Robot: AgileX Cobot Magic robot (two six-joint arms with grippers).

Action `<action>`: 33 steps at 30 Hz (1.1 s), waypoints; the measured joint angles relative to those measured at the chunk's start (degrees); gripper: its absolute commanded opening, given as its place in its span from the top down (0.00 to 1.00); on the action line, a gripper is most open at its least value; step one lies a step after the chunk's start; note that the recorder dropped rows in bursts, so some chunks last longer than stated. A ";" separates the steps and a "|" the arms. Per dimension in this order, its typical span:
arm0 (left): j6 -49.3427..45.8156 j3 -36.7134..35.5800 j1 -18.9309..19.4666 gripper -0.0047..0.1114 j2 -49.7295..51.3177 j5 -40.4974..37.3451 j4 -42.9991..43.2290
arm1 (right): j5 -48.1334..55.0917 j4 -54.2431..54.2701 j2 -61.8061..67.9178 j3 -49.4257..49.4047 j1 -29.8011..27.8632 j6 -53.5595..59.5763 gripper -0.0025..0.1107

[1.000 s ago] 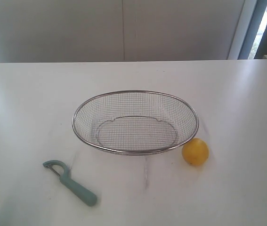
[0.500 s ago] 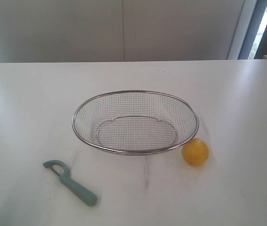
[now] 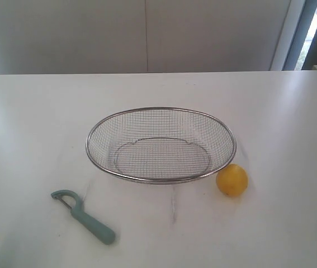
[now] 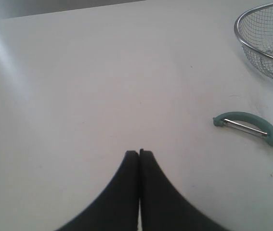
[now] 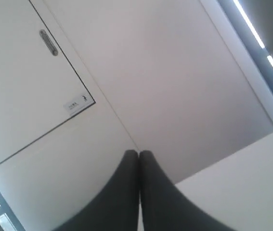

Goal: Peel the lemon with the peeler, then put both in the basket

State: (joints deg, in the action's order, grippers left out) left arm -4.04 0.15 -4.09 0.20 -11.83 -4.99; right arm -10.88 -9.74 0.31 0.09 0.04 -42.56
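A silver wire-mesh basket (image 3: 102, 125) stands in the middle of the white table. The bright yellow lemon (image 3: 232, 180) rests on the table just off the basket's front right rim. A pale teal peeler (image 3: 83, 215) lies flat at the front left, head toward the left. Neither arm shows in the exterior view. In the left wrist view my left gripper (image 4: 139, 153) is shut and empty over bare table, with the peeler (image 4: 252, 130) and the basket rim (image 4: 242, 41) off to one side. My right gripper (image 5: 138, 153) is shut and empty, aimed at the wall past the table's edge.
The white table (image 3: 35, 128) runs back to a pale panelled wall (image 3: 147, 33). A dark window frame (image 3: 306, 33) stands at the far right. In the right wrist view a cabinet door with a handle (image 5: 48, 42) is seen.
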 measured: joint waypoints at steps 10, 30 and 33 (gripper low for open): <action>0.00 0.00 0.00 0.96 0.00 0.00 0.00 | -1.64 0.00 1.46 5.22 0.00 -5.07 0.98; 0.00 0.00 0.00 0.96 0.00 0.00 0.00 | 39.30 37.52 51.41 35.39 17.82 50.46 0.98; 0.00 0.00 0.00 0.96 0.00 0.00 0.00 | 40.31 44.67 58.02 37.88 22.72 57.29 0.98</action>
State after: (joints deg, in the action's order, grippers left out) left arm -4.04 0.15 -4.09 0.20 -11.83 -4.99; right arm 29.44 34.94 58.33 37.97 22.76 14.74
